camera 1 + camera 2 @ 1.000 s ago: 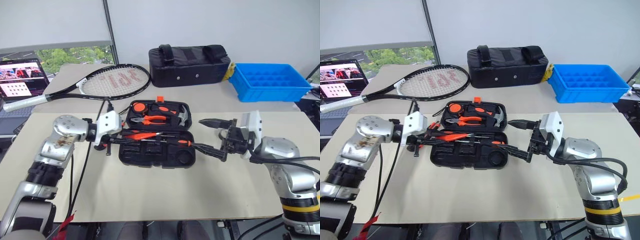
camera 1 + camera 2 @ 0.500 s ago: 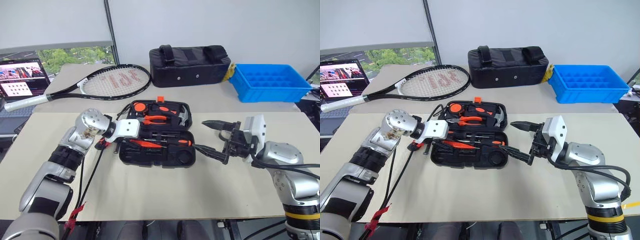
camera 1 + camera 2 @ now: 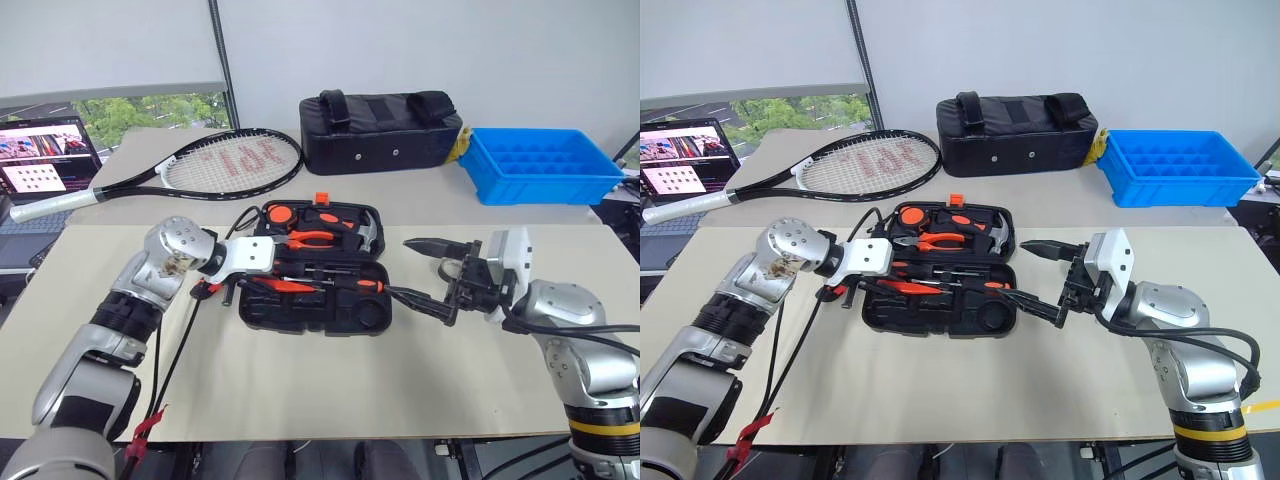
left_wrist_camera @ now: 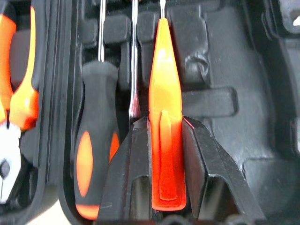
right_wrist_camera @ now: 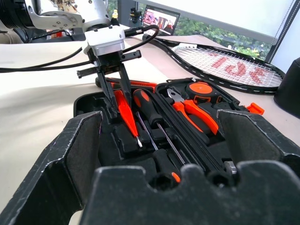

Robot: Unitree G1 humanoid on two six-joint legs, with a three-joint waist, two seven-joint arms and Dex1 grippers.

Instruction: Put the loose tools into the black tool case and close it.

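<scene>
The small black moulded-plastic tool case [image 3: 315, 268] lies open near the middle of the beige table [image 3: 330, 380], its lid half toward the far edge holding orange-handled pliers [image 3: 305, 238] and a hammer [image 3: 368, 232]. The left gripper [image 5: 116, 96] reaches down into the near half, its two black fingers [image 4: 136, 154] pinched tight on the handle of a slim, all-orange screwdriver [image 4: 165, 136], whose tip points along the tray. It sits just beside an orange-and-black-handled screwdriver [image 4: 93, 150] already bedded in its recess. The right gripper [image 3: 430, 275] hangs at the case's right end, jaws spread wide with nothing between them.

This looks like the seating step for the slim screwdriver. Next, I'd guess, it needs lining up with its moulded slot, pressing down, then letting go before the lid can be swung shut.
</scene>
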